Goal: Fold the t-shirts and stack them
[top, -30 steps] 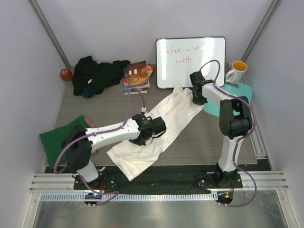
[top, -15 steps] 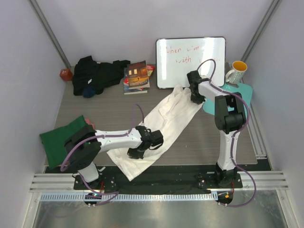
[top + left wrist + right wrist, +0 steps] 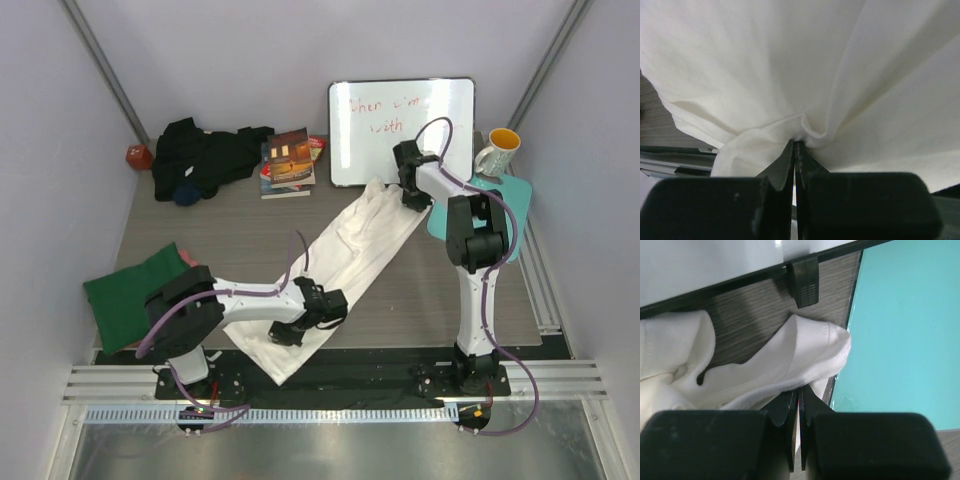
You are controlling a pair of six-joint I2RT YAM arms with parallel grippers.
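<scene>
Grey wood-grain worktop [image 3: 230,220] carries a white t-shirt [image 3: 352,248], stretched in a diagonal band from the near edge toward the far right. At the near edge the left gripper [image 3: 795,146] is clamped tight on a fold of its cloth. A dark green t-shirt [image 3: 128,290] lies by the left edge. Farther off, the right gripper [image 3: 799,392] pinches the white shirt's other end, jaws almost together, just beside a teal mat [image 3: 900,330]. A black t-shirt [image 3: 205,155] is heaped in the far left corner, with books [image 3: 288,160] beside it.

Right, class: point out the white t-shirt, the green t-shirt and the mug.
white t-shirt [image 3: 360,245]: top view, mid-cloth.
green t-shirt [image 3: 125,290]: top view, its centre.
mug [image 3: 495,158]: top view, outer wall.
</scene>
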